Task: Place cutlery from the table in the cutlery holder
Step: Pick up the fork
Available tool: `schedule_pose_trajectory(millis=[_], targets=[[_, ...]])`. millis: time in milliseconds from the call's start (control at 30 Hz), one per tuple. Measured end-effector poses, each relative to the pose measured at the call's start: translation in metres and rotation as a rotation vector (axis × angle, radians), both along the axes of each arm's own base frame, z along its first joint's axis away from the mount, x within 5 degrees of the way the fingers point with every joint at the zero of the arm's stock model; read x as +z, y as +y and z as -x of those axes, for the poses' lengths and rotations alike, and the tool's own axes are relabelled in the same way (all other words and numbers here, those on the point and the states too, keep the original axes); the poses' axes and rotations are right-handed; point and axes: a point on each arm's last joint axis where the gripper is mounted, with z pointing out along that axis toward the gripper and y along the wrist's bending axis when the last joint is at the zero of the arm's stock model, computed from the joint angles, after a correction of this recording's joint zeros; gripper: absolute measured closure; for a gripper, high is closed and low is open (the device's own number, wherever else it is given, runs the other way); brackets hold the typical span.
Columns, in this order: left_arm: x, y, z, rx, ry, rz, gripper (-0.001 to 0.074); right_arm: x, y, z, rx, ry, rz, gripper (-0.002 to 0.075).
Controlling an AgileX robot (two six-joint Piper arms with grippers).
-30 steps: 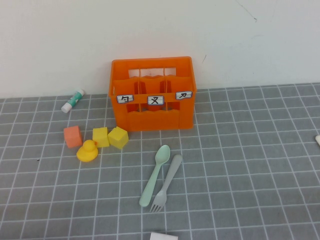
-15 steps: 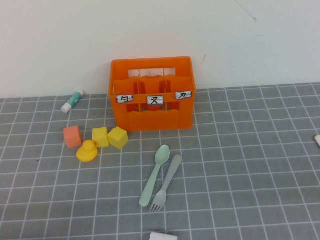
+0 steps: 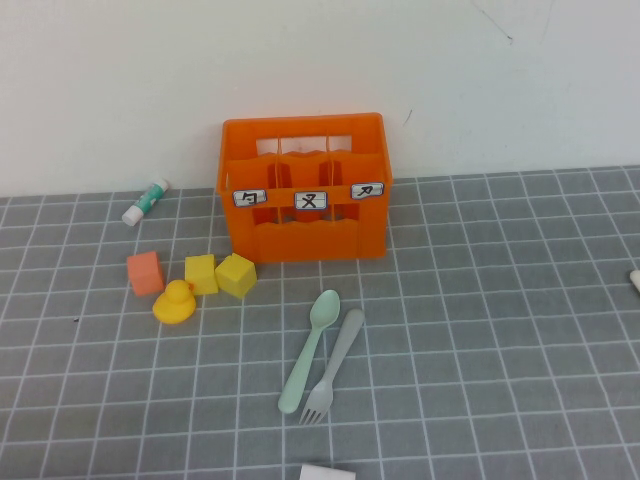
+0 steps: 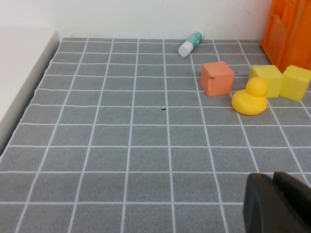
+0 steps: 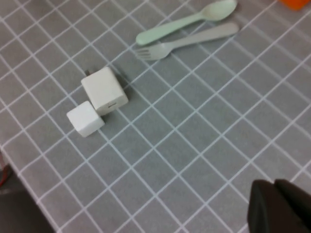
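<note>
In the high view, a pale mint-green plastic spoon (image 3: 310, 350) and a light grey plastic fork (image 3: 333, 366) are seen lying side by side on the grey gridded table (image 3: 500, 330), near the bright orange slotted plastic crate (image 3: 304, 187). Neither gripper is visible there. In the left wrist view, the left gripper (image 4: 278, 204) is shown low over the table with its dark fingers pressed together, empty. In the right wrist view, the right gripper (image 5: 281, 206) is likewise seen closed and empty, well apart from the spoon (image 5: 187, 20) and fork (image 5: 187, 41).

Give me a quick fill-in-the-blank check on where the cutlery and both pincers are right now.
1. The mint-green spoon and grey fork lie side by side on the ____.
2. The orange cutlery holder carries ____ small white labels.
3. The yellow duck sits beside the orange ____.
4. In the high view, neither the left pincer nor the right pincer is ____.

Missing words: table; three; cube; visible
</note>
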Motion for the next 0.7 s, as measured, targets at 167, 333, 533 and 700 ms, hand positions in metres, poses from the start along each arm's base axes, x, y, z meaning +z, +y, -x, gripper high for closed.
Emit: schedule_pose_trajectory(millis=[167,333,533,700], targets=[[0.000,0.000,0.000,0.000,0.000,0.000,0.0736,-0.003,0.006,-0.021,0.025,0.073,-0.006,0.0729],[0.000,0.000,0.000,0.000,0.000,0.000,0.0736,-0.008,0.036,-0.027,0.106,0.091,-0.015,0.0729],[0.000,0.000,0.000,0.000,0.000,0.000,0.0736,-0.019,0.080,-0.030,0.163,0.068,-0.001,0.0729],[0.000,0.000,0.000,0.000,0.000,0.000,0.0736,-0.036,0.113,-0.040,0.137,0.097,0.069,0.0729]])
